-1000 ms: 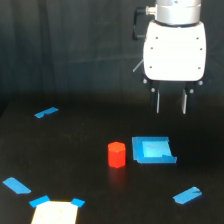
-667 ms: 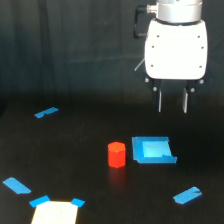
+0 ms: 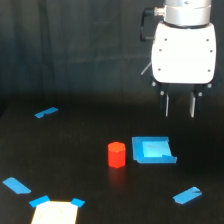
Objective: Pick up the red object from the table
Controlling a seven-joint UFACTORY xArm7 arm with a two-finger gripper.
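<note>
Hanging apart and empty, fingers (image 3: 180, 105) above table (image 3: 75, 150), red object (image 3: 116, 154) unlabelled, no writing legible

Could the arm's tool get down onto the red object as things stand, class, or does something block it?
Probably yes. The tool hangs open, well above the table. The red object stands upright, uncovered, apart from the blue square piece beside it.

We are seeing the scene through a single exterior view, set off the arm and somewhat above the bench (image 3: 75, 145), looking down across it at a slant toward a dark backdrop. It is standing at middling range, taking in most of the bench top while cropping the arm above the tool (image 3: 180, 106) at the exterior view's upper right.
</note>
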